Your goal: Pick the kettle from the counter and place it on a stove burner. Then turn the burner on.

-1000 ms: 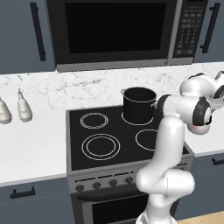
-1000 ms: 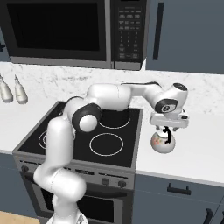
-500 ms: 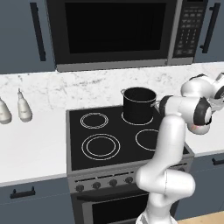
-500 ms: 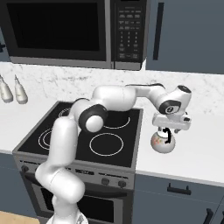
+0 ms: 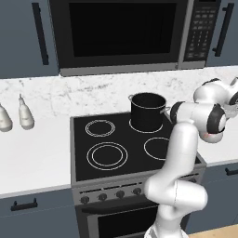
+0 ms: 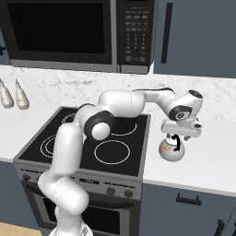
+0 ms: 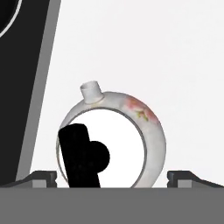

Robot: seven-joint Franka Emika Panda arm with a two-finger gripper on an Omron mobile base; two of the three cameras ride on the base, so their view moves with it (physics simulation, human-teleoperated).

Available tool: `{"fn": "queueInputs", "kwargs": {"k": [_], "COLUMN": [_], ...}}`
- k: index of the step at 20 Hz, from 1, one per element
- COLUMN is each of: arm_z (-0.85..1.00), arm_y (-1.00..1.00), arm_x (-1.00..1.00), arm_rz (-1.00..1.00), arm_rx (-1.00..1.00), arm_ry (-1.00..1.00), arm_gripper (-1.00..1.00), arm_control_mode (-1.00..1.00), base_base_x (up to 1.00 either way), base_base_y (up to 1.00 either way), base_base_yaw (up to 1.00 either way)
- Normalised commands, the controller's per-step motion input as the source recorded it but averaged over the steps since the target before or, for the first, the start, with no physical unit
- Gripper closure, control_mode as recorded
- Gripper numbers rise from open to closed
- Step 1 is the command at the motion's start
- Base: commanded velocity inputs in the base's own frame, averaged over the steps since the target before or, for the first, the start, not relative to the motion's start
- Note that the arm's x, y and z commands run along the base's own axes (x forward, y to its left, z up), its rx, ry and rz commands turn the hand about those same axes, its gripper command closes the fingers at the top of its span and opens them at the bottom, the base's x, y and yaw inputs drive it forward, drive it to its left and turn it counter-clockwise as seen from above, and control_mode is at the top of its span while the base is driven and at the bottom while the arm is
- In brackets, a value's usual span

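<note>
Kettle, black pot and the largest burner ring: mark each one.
kettle (image 6: 171, 150): right base view, on its round cream body.
black pot (image 5: 148, 113): left base view, on its front wall.
largest burner ring (image 5: 107, 155): left base view, on the glass inside the rings.

Tool (image 6: 180, 136) hangs spread wide directly above kettle (image 6: 172, 149), straddling its black handle. Kettle sits on white tabletop (image 6: 207, 156); black cooktop (image 6: 120, 159) lies beside tool, toward the arm.

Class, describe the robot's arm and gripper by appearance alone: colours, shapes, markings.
The arm is built of smooth, rounded glossy white segments with dark grey-black bands at the joints. One joint near the wrist shows a reddish tint in the left base view. The gripper is a flat white-grey bar carrying two small dark fingers. No cables show.
</note>
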Motion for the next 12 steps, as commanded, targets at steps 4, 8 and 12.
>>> {"fn": "queueInputs", "kwargs": {"k": [4,8,12], "arm_z": [0.00,0.00,0.02], "arm_y": [0.00,0.00,0.09], "arm_x": [-0.17,-0.22,-0.47], "arm_rz": [0.00,0.00,0.00], "arm_rx": [0.00,0.00,-0.01], "arm_ry": [-0.03,-0.06,-0.11], "arm_gripper": [1.00,1.00,1.00], "arm_control_mode": [-1.00,-1.00,-1.00], "base_base_x": [0.00,0.00,0.00], "base_base_y": [0.00,0.00,0.00], "base_base_yaw": [0.00,0.00,0.00]}}
